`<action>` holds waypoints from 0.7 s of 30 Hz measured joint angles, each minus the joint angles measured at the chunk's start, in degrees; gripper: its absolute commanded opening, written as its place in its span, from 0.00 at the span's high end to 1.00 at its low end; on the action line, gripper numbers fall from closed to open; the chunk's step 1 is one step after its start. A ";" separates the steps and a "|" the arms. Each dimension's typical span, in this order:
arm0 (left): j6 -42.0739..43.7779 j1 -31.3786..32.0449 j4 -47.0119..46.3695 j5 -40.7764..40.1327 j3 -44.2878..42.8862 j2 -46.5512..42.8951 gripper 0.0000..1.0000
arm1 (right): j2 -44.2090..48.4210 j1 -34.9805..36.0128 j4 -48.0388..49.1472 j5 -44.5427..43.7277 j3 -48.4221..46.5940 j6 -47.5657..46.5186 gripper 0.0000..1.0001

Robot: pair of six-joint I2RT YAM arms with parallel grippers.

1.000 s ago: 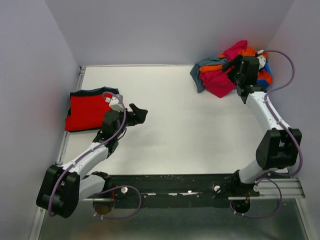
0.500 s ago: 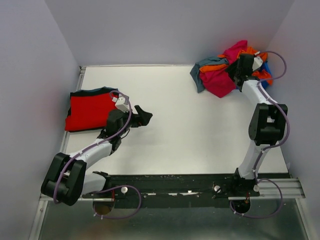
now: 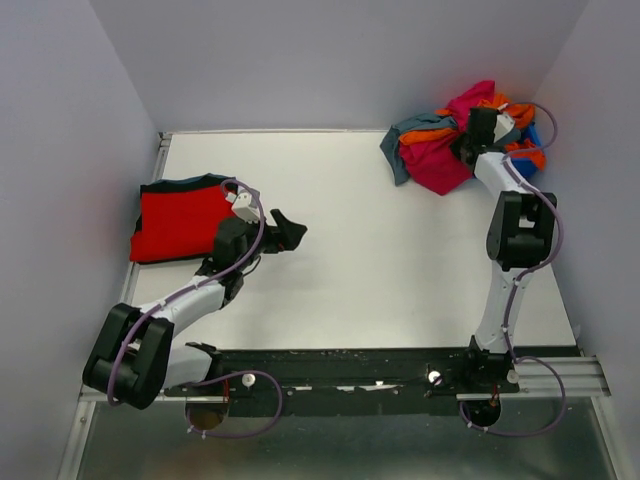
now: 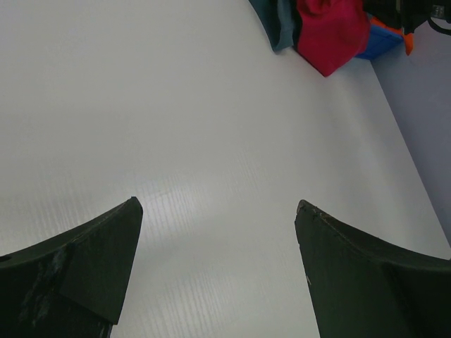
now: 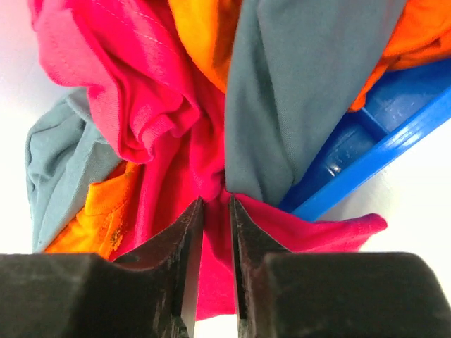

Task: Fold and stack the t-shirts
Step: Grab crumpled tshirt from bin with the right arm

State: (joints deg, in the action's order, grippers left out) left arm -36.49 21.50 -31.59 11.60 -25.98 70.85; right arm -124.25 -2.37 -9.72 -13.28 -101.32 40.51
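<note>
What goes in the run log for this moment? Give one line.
left gripper: open, empty | right gripper: shut on magenta-pink t-shirt at blue tray | red t-shirt: folded flat, left side

We see a bright blue tray (image 5: 384, 134), plain and glossy, and most of the cloth colours crowd around it. A magenta-pink t-shirt (image 5: 155, 105) is plain, with faint stitch lines. An orange t-shirt (image 5: 204, 35) beside it is unpatterned, and a grey-teal t-shirt (image 5: 296, 91) over the tray's rim is plain too. Well to the left of the tray, a bright red t-shirt (image 3: 175, 222) shows a dark teal-black band along one edge. The table (image 3: 380, 260) under the tray is plain white. The left gripper (image 4: 218, 204) and right gripper (image 5: 216, 204) are matt black.
</note>
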 measured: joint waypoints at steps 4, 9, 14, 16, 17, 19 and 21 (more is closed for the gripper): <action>0.04 0.00 -0.02 0.26 -0.57 0.37 0.02 | -0.70 0.00 -0.52 0.33 -0.79 -0.33 0.99; 0.24 0.15 0.00 0.48 -0.61 0.42 0.02 | 0.50 0.00 -0.72 1.92 -1.22 -0.48 0.99; 0.31 0.48 0.48 0.48 -0.81 0.42 0.02 | 8.57 -0.09 -0.94 2.99 1.25 -0.50 0.99; 0.39 0.50 0.59 0.46 -0.81 0.39 0.02 | 13.46 -0.20 -1.03 3.08 1.77 -0.50 0.99; 0.48 0.59 0.72 0.46 -0.81 0.39 0.02 | 16.26 -0.24 -1.03 3.08 1.90 -0.52 0.99; 0.59 0.76 0.90 0.46 -0.81 0.39 0.02 | 21.70 -0.37 -0.94 3.08 1.92 -0.52 0.99; 0.70 0.94 0.92 0.46 -0.81 0.37 0.02 | 27.06 -0.48 -1.01 3.08 1.88 -0.87 0.99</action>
State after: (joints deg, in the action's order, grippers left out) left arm -35.79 22.44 -30.68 12.05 -26.79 71.22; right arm -97.19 -2.85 -10.72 -10.20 -99.44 39.64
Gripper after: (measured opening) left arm 0.981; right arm 0.014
